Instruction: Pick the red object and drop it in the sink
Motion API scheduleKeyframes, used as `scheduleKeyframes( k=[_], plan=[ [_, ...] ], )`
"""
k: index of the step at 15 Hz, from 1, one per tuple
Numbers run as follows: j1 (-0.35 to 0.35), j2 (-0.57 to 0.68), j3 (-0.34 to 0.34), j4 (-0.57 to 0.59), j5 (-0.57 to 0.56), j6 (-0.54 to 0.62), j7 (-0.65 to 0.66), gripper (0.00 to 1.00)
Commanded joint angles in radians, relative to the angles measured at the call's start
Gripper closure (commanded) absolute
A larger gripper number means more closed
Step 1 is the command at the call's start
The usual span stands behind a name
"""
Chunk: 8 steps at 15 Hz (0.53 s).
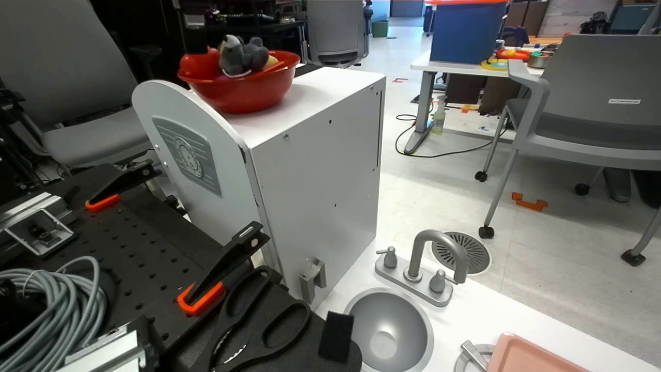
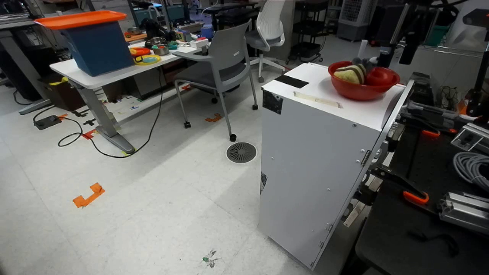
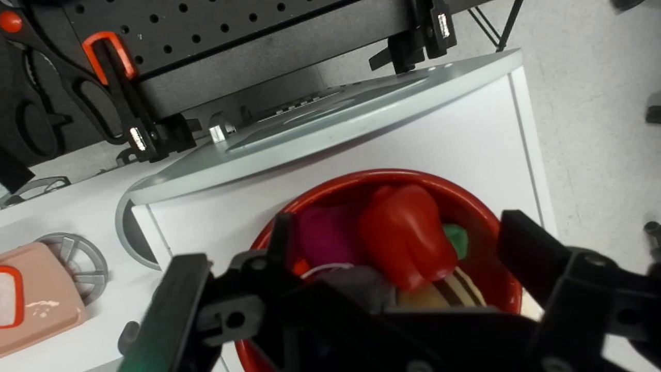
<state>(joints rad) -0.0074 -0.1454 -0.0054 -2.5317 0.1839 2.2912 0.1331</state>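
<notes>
Standing wide, the pincer (image 3: 397, 231) brackets the red pepper (image 3: 405, 232) at nine and three o'clock in wrist view, contact unclear.

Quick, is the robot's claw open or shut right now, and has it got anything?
Gripper: open, holding nothing; the red pepper lies in the bowl.
</notes>
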Motion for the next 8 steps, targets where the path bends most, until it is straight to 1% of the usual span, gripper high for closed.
scheduleKeyframes(
  k=[1, 6, 8],
  plan=[
    [-0.008, 0.015, 0.008, 0.023, -0.049, -0.010, 0.041, 0.00],
    [-0.007, 0.016, 0.024, 0.031, -0.158, 0.027, 0.103, 0.00],
    [-0.004, 0.018, 0.029, 0.036, -0.183, 0.036, 0.112, 0.00]
  ],
)
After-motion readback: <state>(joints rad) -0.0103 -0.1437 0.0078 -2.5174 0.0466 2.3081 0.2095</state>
